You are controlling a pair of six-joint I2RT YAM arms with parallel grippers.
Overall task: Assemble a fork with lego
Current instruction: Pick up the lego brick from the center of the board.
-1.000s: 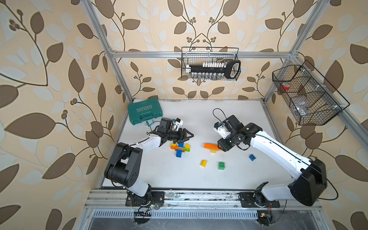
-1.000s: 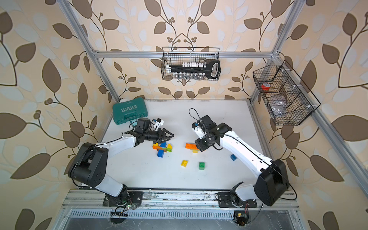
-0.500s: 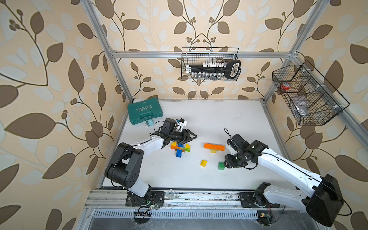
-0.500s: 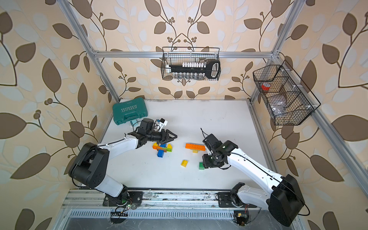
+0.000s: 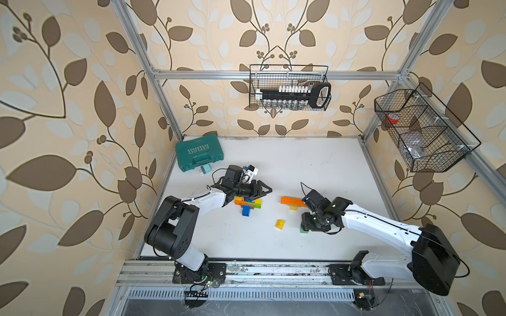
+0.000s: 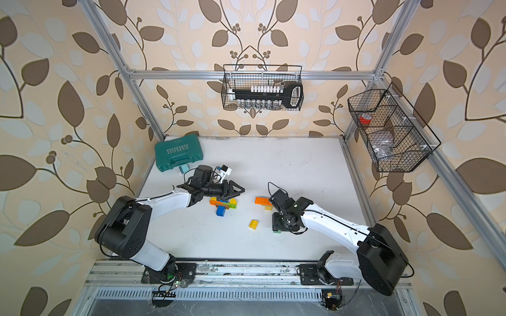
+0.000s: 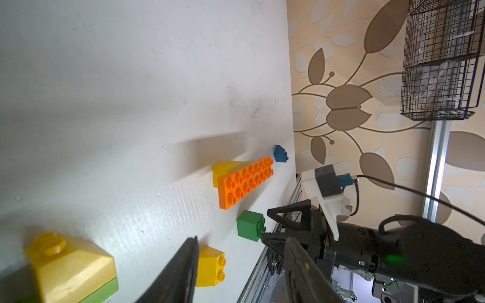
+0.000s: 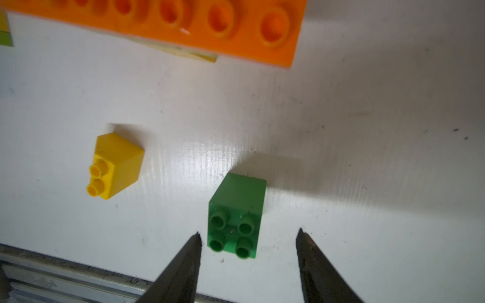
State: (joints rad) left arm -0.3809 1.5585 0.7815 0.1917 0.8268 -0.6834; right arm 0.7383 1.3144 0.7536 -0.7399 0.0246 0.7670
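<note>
Right gripper [image 8: 248, 234]: jaws apart, flanking small green four-stud plastic cube [image 8: 237, 210] on white tabletop [image 5: 301, 164]. Yellow sloped brick [image 5: 279, 224] at nine o'clock, long orange studded plate [image 5: 291, 201] at eleven. Left gripper [image 5: 261, 189]: jaws spread, empty, with mixed brick cluster [image 5: 247, 205] at seven.

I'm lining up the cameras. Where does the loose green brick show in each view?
In a top view: green brick, mostly hidden under the right tool.
In a top view: likewise, a corner under that tool.
Left wrist: at the right tool's tips.
Right wrist: just ahead of the open tips.
Shared landmark: long orange plate nearby.
</note>
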